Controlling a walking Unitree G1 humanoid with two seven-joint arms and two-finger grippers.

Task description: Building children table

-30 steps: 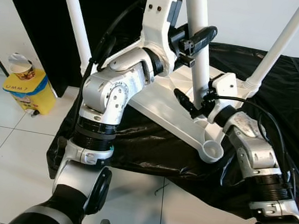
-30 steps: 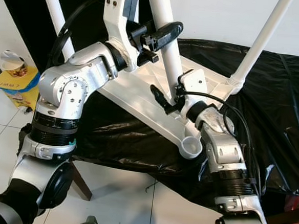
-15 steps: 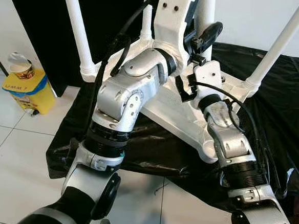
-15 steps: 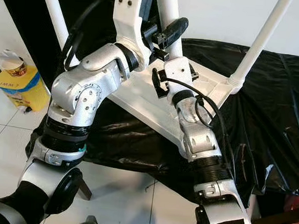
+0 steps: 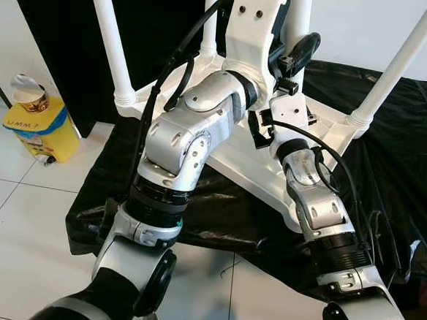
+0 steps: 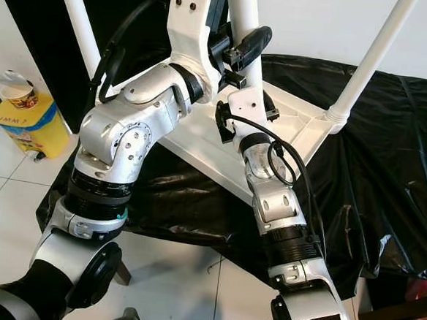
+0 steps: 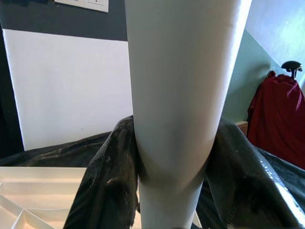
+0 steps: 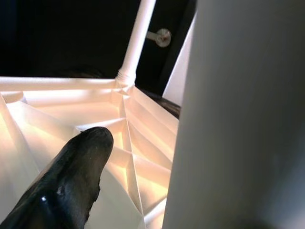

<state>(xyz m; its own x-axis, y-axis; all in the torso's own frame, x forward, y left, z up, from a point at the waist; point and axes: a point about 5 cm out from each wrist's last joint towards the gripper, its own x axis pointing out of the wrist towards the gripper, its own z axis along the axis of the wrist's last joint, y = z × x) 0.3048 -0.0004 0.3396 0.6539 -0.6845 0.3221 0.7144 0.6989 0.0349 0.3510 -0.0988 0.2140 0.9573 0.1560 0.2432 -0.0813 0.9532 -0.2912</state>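
Left eye view: upper middle, the left gripper point(image 5: 294, 59) clamps the upright white leg point(image 5: 300, 16) above the upturned tabletop point(image 5: 229, 150); right wrist view: the right gripper point(image 8: 143, 157), lower on that leg, grip unclear.

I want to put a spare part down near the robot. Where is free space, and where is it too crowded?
Free: the white floor tiles between the yellow box and the black plastic sheet, and the sheet's right side. Crowded: the upturned white plastic tabletop, where both tools work at the leg; the left tool grips the white leg.
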